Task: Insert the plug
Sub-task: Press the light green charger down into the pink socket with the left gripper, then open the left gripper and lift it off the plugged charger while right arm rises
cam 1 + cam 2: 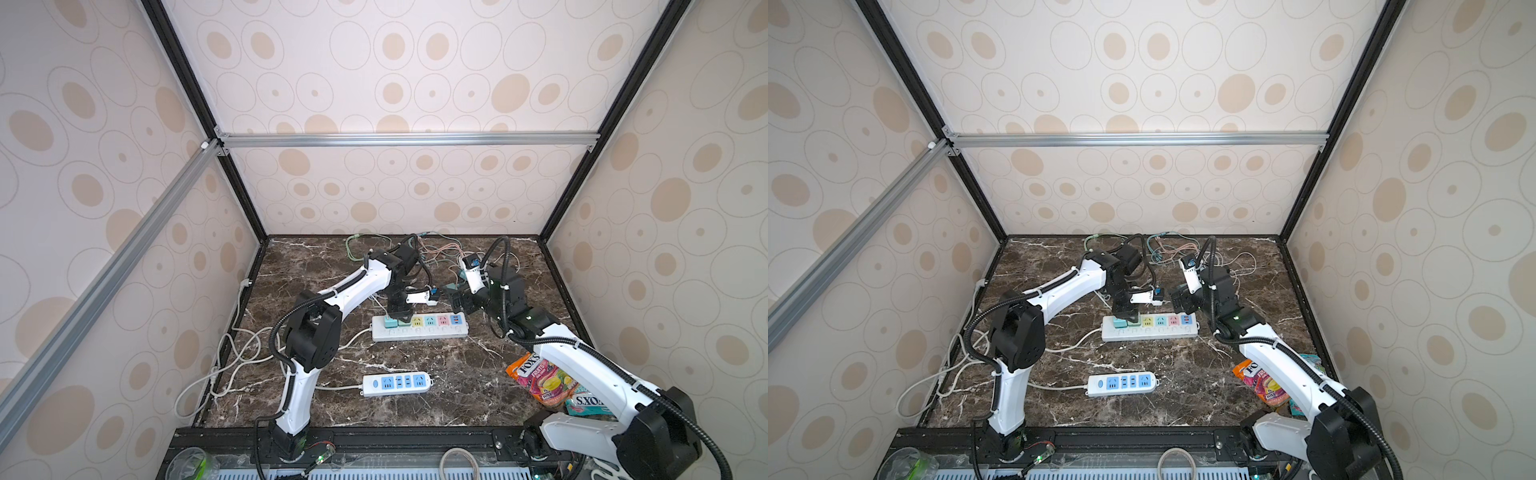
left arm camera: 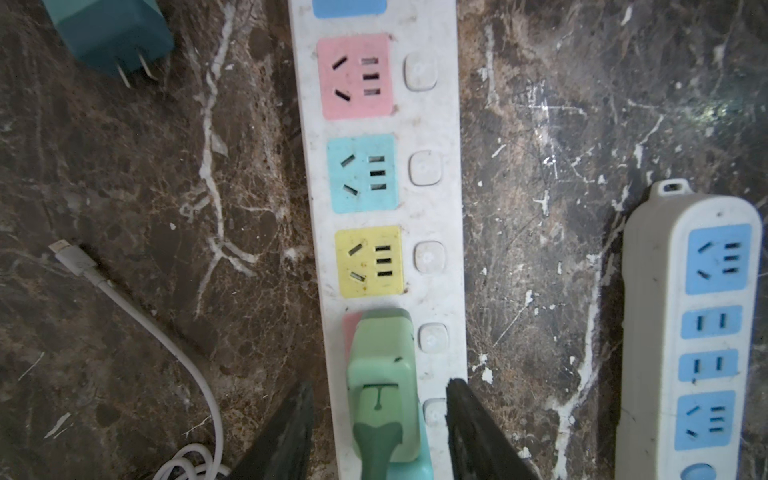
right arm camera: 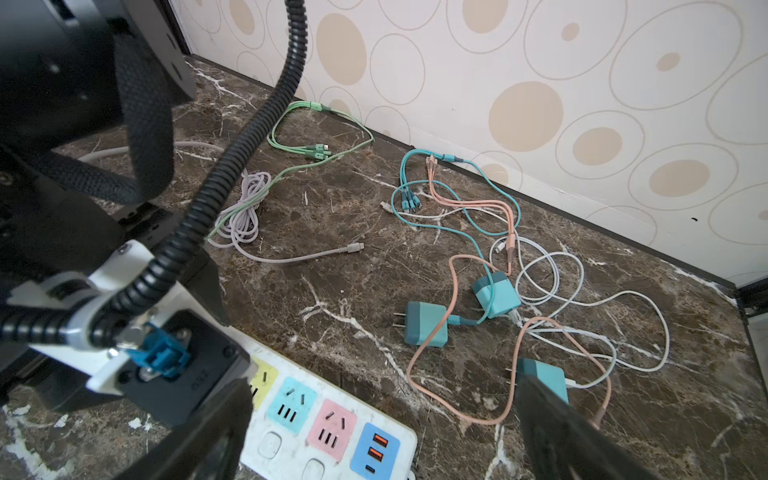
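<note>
A light green plug [image 2: 382,386] stands pushed into the second socket of the long white power strip [image 2: 440,124], beside a teal plug [image 2: 417,469] in the end socket. My left gripper [image 2: 380,399] straddles the green plug, open, with a gap on each side between its black fingers [image 2: 291,432] and the plug. In both top views the left gripper [image 1: 400,309] [image 1: 1126,309] points down over the strip's left end [image 1: 419,330]. My right gripper [image 1: 457,301] [image 3: 386,415] hovers open and empty behind the strip's right end, near a loose teal plug [image 3: 542,374].
More teal plugs [image 3: 428,330] [image 3: 496,293] lie among tangled green, teal, pink and white cables [image 3: 552,291] by the back wall. A shorter white strip with blue sockets [image 1: 397,383] lies nearer the front. Snack packets [image 1: 540,378] sit under the right arm.
</note>
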`<action>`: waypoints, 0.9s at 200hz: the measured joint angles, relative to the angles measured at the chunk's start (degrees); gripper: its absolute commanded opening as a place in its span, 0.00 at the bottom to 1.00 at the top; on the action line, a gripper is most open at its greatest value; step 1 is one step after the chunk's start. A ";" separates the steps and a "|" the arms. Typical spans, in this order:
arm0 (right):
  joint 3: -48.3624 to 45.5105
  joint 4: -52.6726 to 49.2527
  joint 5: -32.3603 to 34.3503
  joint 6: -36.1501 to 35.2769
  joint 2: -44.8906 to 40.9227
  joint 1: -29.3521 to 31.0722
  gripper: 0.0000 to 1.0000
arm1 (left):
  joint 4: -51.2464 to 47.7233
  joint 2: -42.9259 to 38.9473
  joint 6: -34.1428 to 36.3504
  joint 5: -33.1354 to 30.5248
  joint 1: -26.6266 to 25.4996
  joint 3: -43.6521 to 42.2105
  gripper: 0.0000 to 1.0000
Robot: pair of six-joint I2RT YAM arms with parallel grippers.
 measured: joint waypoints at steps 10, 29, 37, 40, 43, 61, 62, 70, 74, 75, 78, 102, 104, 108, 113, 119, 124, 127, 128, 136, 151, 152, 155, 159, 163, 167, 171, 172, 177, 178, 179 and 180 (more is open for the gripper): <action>0.00 -0.02 0.00 0.00 0.00 0.00 1.00 | 0.02 0.00 0.20 -0.02 0.00 -0.66 0.39; 0.00 -0.02 0.02 0.00 0.00 0.00 1.00 | 0.13 0.00 0.17 0.00 0.00 -1.62 0.32; 0.00 -0.02 0.04 0.02 0.00 0.00 1.00 | 0.24 0.00 0.20 0.00 0.00 -1.86 0.32; 0.00 -0.04 0.02 0.02 0.00 0.00 1.00 | 0.31 0.00 0.15 -0.02 0.00 -1.92 0.32; 0.00 -0.04 0.04 0.02 0.00 0.00 1.00 | 0.39 0.00 0.15 0.02 0.00 -1.97 0.32; 0.00 -0.04 0.24 0.00 0.00 0.00 1.00 | 0.72 0.00 -0.13 0.20 0.00 -2.16 0.24; 0.00 -0.04 0.26 0.02 0.00 0.00 1.00 | 0.74 0.00 -0.13 0.20 0.00 -2.16 0.24; 0.00 -0.04 0.33 0.00 0.00 0.00 1.00 | 0.87 -0.02 -0.20 0.35 0.00 -2.23 0.20; 0.00 -0.07 0.39 0.00 0.00 0.00 1.00 | 0.92 -0.02 -0.31 0.37 0.00 -2.29 0.18; 0.00 -0.07 0.42 0.00 0.00 0.00 1.00 | 0.92 -0.04 -0.28 0.39 0.00 -2.29 0.18; 0.00 -0.07 0.46 0.00 0.00 0.00 1.00 | 0.96 -0.11 -0.37 0.39 0.00 -2.38 0.17; 0.00 -0.11 0.68 0.00 0.00 0.00 1.00 | 2.03 -0.68 -0.37 0.68 0.00 -3.54 0.02; 0.00 -0.11 0.68 0.00 0.00 0.00 1.00 | 2.12 -0.70 -0.37 0.72 0.00 -3.63 0.00; 0.00 -0.11 0.70 0.00 0.00 0.00 1.00 | 2.29 -0.81 -0.37 0.72 0.00 -3.85 0.00; 0.00 -0.13 0.70 0.00 0.00 0.00 1.00 | 2.54 -0.92 -0.39 0.81 0.00 -4.11 0.00; 0.00 -0.15 0.70 0.00 0.00 0.00 1.00 | 2.75 -1.03 -0.48 0.92 0.00 -4.35 0.00; 0.00 -0.20 0.72 0.00 0.00 0.00 1.00 | 3.02 -1.14 -0.57 1.01 0.02 -4.57 0.00; 0.00 -0.22 0.72 0.00 0.00 0.00 1.00 | 3.15 -1.25 -0.61 1.07 0.04 -4.76 0.00; 0.00 -0.22 0.72 0.00 0.00 0.00 1.00 | 3.28 -1.31 -0.66 1.09 0.07 -4.90 0.00; 0.00 -0.24 0.81 0.00 0.00 0.00 1.00 | 4.00 -1.75 -0.98 1.27 0.15 -5.79 0.00; 0.00 -0.31 0.90 0.00 0.00 0.00 1.00 | 6.14 -2.75 -2.05 1.64 0.24 -8.33 0.00; 0.00 -0.31 0.92 0.00 0.00 0.00 1.00 | 6.25 -2.80 -2.10 1.66 0.26 -8.41 0.00; 0.00 -0.33 0.90 0.00 0.00 0.00 1.00 | 6.67 -3.04 -2.27 1.73 0.26 -8.90 0.00; 0.00 -0.33 0.92 0.00 0.00 0.00 1.00 | 7.32 -3.41 -2.54 1.81 0.31 -9.53 0.00; 0.00 -0.37 0.90 0.00 0.00 0.00 1.00 | 8.09 -3.82 -2.78 1.86 0.33 -10.29 0.00; 0.00 -0.42 0.90 -0.02 0.00 0.00 1.00 | 8.59 -4.11 -2.95 1.92 0.33 -10.80 0.00; 0.00 -0.42 0.92 -0.02 0.00 0.00 1.00 | 9.20 -4.42 -3.21 1.95 0.33 -11.37 0.00; 0.00 -0.42 0.92 -0.02 0.00 0.00 1.00 | 9.35 -4.50 -3.28 1.97 0.33 -11.52 0.00; 0.00 -0.42 0.90 -0.02 0.00 0.00 1.00 | 9.94 -4.74 -3.48 2.01 0.35 -12.07 0.00; 0.00 -0.42 0.90 -0.02 0.00 0.00 1.00 | 10.01 -4.76 -3.52 2.01 0.35 -12.11 0.00; 0.00 -0.42 0.92 -0.02 0.00 0.00 1.00 | 10.16 -4.83 -3.58 2.01 0.35 -12.24 0.00; 0.00 -0.42 0.92 -0.02 0.00 0.00 1.00 | 10.23 -4.85 -3.58 2.01 0.37 -12.31 0.00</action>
